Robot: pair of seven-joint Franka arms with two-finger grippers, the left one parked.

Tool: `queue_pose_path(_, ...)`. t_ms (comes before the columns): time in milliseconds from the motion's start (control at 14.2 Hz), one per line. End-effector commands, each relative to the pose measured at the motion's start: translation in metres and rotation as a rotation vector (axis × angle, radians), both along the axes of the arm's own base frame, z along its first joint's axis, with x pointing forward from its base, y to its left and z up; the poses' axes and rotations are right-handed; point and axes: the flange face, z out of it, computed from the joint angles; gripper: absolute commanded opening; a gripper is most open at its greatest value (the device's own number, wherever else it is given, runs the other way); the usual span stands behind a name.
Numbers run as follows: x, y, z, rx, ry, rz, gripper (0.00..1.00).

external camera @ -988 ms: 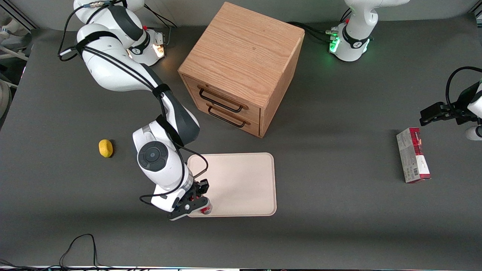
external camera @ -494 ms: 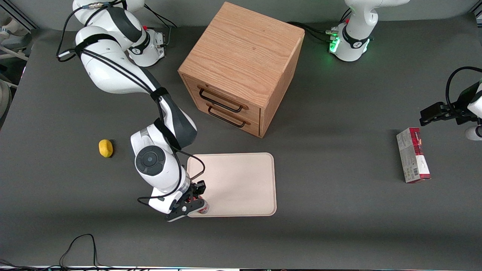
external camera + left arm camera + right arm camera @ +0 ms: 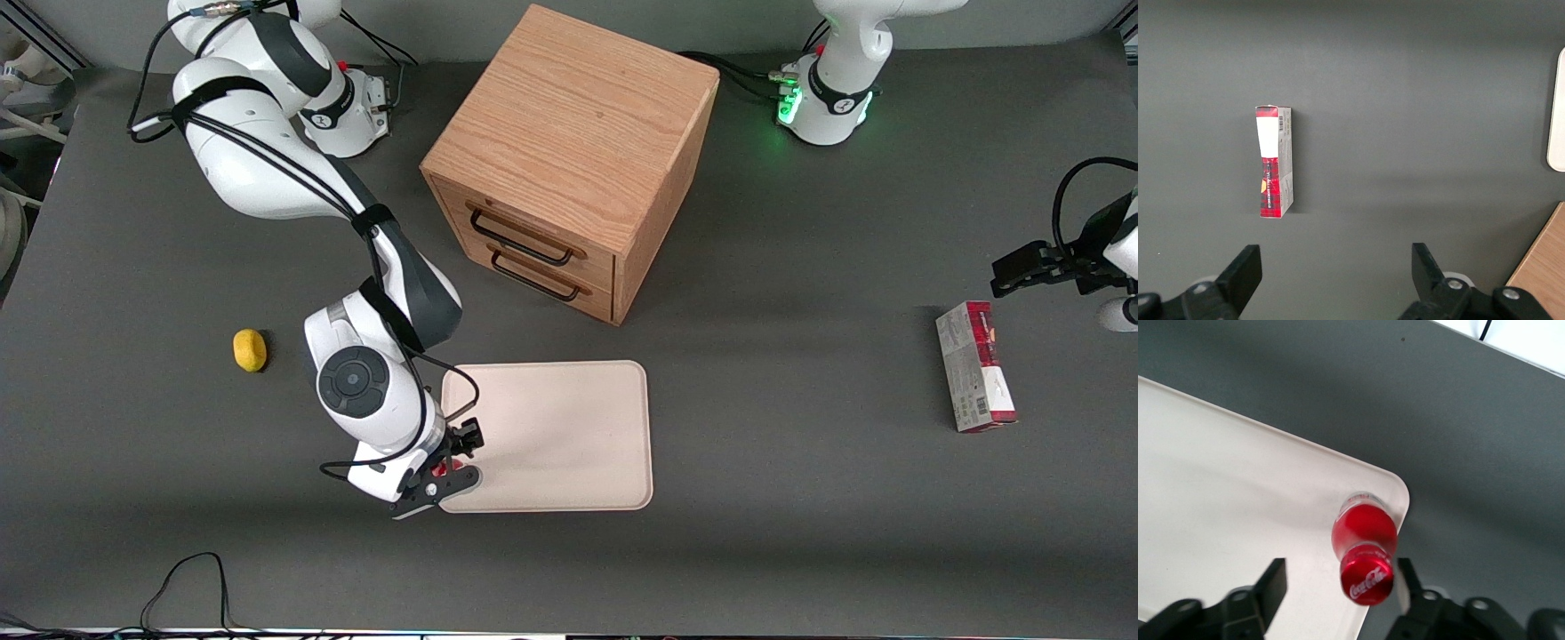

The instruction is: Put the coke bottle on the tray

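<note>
The coke bottle (image 3: 1365, 550) stands upright on the tray (image 3: 569, 436), right in the rounded corner nearest the front camera toward the working arm's end, close to the low rim. The gripper (image 3: 1338, 597) hangs just above it, jaws spread with a gap on each side of the glossy red cap. The rest of the smooth cream tray lies bare. On the matte grey tabletop (image 3: 800, 533), the oak drawer cabinet (image 3: 569, 160) sits farther from the front camera than the tray, and a yellow lemon-like object (image 3: 250, 349) sits apart.
</note>
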Motion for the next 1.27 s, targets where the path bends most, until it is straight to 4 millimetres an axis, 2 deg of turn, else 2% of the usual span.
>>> queue_pose_path(0,-0.008,-0.002,0.018,-0.007,0.001,-0.012,1.0)
queue_pose_path(71,-0.008,-0.002,0.03,0.014,-0.003,-0.017,1.0)
queue_pose_path(212,-0.011,-0.02,0.071,0.073,0.017,-0.057,1.0)
queue_pose_path(353,-0.024,-0.057,0.114,0.085,0.055,-0.101,1.0)
queue_pose_path(565,-0.067,-0.131,0.164,0.097,0.094,-0.228,1.0)
queue_pose_path(776,-0.125,-0.206,0.189,0.106,0.123,-0.311,1.0)
queue_pose_path(988,-0.18,-0.272,0.196,0.1,0.139,-0.352,1.0)
queue_pose_path(1059,-0.193,-0.28,0.204,0.094,0.129,-0.356,1.0)
queue_pose_path(1200,-0.205,-0.29,0.215,0.012,0.119,-0.345,1.0)
